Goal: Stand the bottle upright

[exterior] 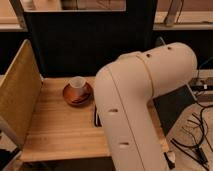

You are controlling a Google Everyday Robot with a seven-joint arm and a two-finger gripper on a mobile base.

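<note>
My big white arm (135,105) fills the middle and right of the camera view and hides much of the wooden table (55,130). The bottle is hidden or out of view. The gripper is not in view; it is hidden behind or beyond the arm. A dark edge of some object (95,119) shows on the table just left of the arm; I cannot tell what it is.
A small white cup (77,83) stands on a brown saucer (77,94) at the back of the table. A tan panel (17,90) stands along the table's left side. A dark board (85,45) stands behind. Cables (195,135) lie at the right.
</note>
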